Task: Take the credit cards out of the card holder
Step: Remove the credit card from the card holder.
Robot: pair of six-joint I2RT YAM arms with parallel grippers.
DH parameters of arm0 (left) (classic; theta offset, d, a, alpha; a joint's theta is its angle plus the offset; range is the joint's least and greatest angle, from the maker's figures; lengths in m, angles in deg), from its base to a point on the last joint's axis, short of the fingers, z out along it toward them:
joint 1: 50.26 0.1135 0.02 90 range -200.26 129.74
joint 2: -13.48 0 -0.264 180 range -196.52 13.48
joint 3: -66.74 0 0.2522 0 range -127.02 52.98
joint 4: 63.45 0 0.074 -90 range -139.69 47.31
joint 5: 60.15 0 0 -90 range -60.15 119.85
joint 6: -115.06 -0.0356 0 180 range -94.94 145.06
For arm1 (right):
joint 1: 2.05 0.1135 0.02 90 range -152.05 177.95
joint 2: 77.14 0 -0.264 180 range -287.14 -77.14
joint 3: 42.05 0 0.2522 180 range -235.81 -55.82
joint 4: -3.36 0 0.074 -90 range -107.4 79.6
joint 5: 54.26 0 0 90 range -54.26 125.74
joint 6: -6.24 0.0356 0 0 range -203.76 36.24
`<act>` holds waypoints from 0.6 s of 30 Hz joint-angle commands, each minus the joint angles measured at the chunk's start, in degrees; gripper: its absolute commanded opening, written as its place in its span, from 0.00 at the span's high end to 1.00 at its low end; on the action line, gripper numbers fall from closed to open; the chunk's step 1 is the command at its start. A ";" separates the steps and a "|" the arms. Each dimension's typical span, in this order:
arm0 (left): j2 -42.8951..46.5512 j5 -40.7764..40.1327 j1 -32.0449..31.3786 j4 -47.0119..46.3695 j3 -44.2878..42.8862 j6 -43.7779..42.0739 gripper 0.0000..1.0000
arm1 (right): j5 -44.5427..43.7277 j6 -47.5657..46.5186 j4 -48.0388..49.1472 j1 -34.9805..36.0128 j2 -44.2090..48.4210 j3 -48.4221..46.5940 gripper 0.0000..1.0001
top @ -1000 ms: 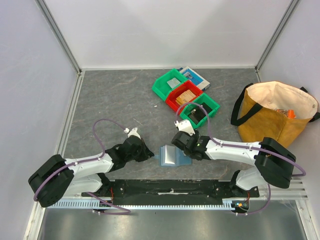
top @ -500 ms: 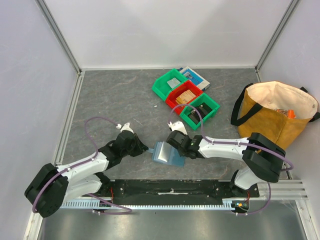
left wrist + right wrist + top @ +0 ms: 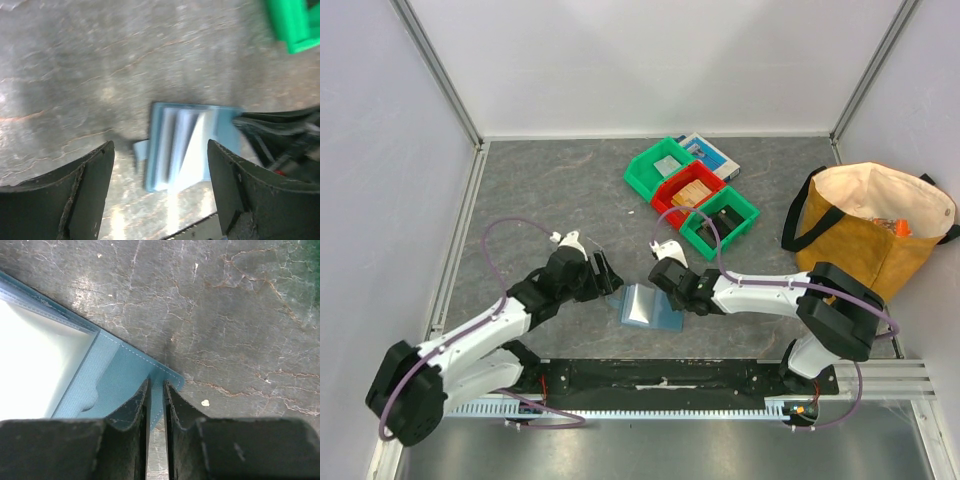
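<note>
Jaws of the left gripper stand wide apart and hold nothing; it hangs just beside the left edge of the card holder, and its wrist view looks down between the two dark fingers onto that holder. The card holder lies opened out on the grey veined counter, near the front edge, between the two arms. It is slate blue, and pale strips that look like the faces of the credit cards show in its pockets, though glare washes out much of the inside.

The right gripper is nearly closed, its two fingers pinching the thin corner of the card holder on the right side. From above, that gripper sits at the holder's upper right corner.

Farther back on the counter stand three small bins in a diagonal row: a green bin, a red bin and another green bin. A blue-and-white flat box lies just behind them. A tan bag with black handles stands at the right, well apart from the holder.
</note>
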 commanded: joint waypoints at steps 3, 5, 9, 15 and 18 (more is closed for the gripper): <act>3.87 5.00 -4.00 5.14 -9.21 -3.83 0.22 | 2.81 0.42 2.67 -0.70 -1.52 0.36 0.80; 2.12 7.81 -5.05 3.65 -10.27 -3.74 0.23 | 3.51 0.51 3.19 -0.97 -1.17 1.06 0.81; -3.15 10.90 -6.02 -0.57 -10.27 -3.39 0.24 | 4.74 0.77 4.25 -2.02 -0.21 2.29 0.83; -9.84 10.37 -6.11 -5.75 -8.60 -2.51 0.24 | 6.41 1.21 5.57 -3.17 1.20 3.78 0.85; -12.30 11.16 -6.37 -7.51 -8.07 -2.25 0.27 | 6.68 1.30 6.01 -3.34 1.47 4.31 0.85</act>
